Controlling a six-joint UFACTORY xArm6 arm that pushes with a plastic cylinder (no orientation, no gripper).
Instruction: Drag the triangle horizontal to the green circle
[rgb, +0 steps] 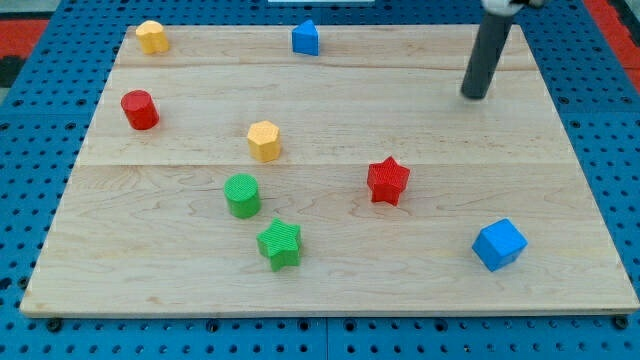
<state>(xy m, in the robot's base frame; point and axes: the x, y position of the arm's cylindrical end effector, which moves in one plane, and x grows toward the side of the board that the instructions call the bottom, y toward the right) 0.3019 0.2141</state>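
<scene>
Fingers: we carry none, so nothing spreads, presses together or pinches; our rod ends in my tip (477, 96).
Tip contact: it rests on bare bench (330, 280) at the view's upper right, touching no block.
Triangle: the blue triangle-like block (306, 38) stands near the top edge, well left of my tip.
Green circle: the green cylinder (242, 195) sits left of centre, just above the green star (280, 244).
Others: yellow block (151, 36) top left; red cylinder (139, 109); yellow hexagon (264, 140); red star (388, 181); blue cube (499, 244).
Cut off: our rod's upper part leaves the view's top.
Hard to make out: the top-left yellow block's exact shape.
</scene>
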